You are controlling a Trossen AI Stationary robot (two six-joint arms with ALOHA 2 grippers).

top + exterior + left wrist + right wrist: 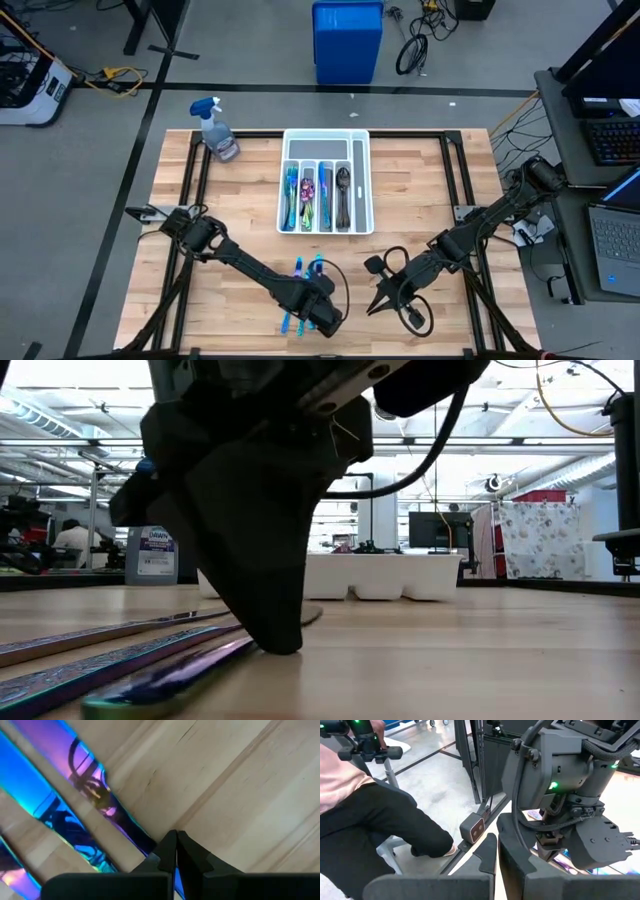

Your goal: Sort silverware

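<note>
Loose iridescent blue and purple silverware [300, 272] lies flat on the wooden table near its front edge, and shows close up in the low view [120, 665]. My left gripper [320, 314] is shut, points steeply down and has its tips [278, 646] at the tabletop among these pieces. Sorted pieces lie in the white tray [362, 180] at the middle back. My right gripper [383, 298] is shut with nothing between its fingers, and hangs above the table to the right of the left one. My left gripper's shut fingertips [170, 845] are down on the slim handle [142, 837] of a blue-purple piece, coming from above. The handle runs under one finger, which hides the exact spot of contact. The piece lies flat on the table with its wide end [60, 750] away from the fingers.
A spray bottle [218, 130] stands at the table's back left. A blue bin [347, 40] is on the floor beyond the table. A seated person [365, 815] shows past the table's edge in the right wrist view. Bare wood lies right of the tray.
</note>
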